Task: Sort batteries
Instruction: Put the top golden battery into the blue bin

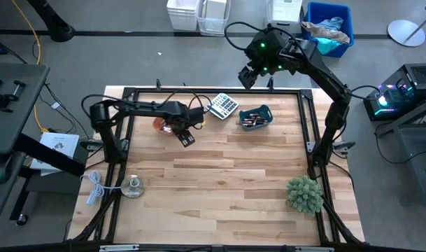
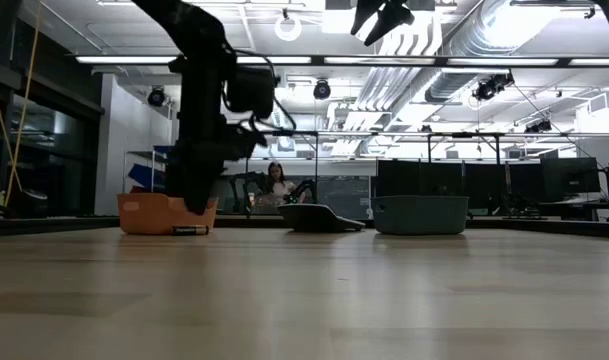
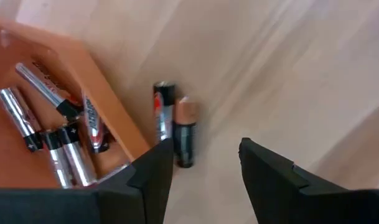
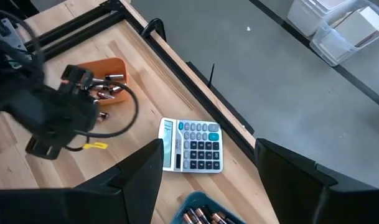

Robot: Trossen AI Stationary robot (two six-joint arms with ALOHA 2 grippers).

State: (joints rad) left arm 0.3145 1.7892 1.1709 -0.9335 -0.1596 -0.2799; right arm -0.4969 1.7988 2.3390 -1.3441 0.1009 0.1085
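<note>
While the left tool (image 1: 187, 136) hangs low over the wooden worktop (image 1: 226, 182) just beside the orange bowl (image 1: 159, 123), its fingers (image 3: 153, 177) stand apart w/ nothing between them. In the left wrist view, two batteries (image 3: 174, 124) lie side by side on the bare wood, touching each other, right next to the bowl's outer wall and just ahead of the finger tips; one has a copper end, the other is dark w/ a red mark. Inside the orange bowl approx. five or six more silvery cells (image 3: 52, 134) lie in a loose heap. The low view shows one dark battery (image 2: 189, 230) flat on the worktop at the bowl's foot, w/ the left arm coming down just above. The right tool (image 1: 249, 75) is up high, over the far edge of the worktop, well apart from everything; its fingers (image 4: 139, 171) are spread wide and empty. Below it sit a grey calculator (image 4: 192, 145) and, near that, a blue bowl (image 1: 257, 117) w/ more copper-ended batteries (image 4: 201, 218) in it. At the near left lie a white cable (image 1: 95, 187) and a round clear disc (image 1: 133, 186); a green plant ball (image 1: 304, 194) sits near right. A person (image 2: 277, 183) shows in the room behind.
</note>
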